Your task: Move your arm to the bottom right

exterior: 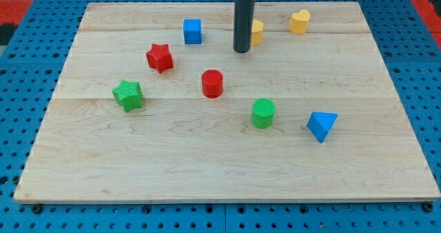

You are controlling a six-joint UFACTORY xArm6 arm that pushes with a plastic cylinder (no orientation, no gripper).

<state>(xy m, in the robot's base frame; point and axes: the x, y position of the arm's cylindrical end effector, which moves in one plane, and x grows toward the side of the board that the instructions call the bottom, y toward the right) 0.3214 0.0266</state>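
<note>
Eight blocks sat scattered; no gripper, bare rod tip (pixel 241 51) near worktop (pixel 386 171) top edge beside yellow block (pixel 257 32). You'd sweep toward bottom-right corner, skirting blue triangular block (pixel 322 125).

a wooden surface (pixel 207 171) carries a blue cube (pixel 192 31), red star (pixel 159 57), green star (pixel 128 94), red cylinder (pixel 212 83), green cylinder (pixel 262 113), blue triangular block (pixel 322 125), and two yellow blocks: one half hidden (pixel 258 32), one heart-like (pixel 299 21).
</note>
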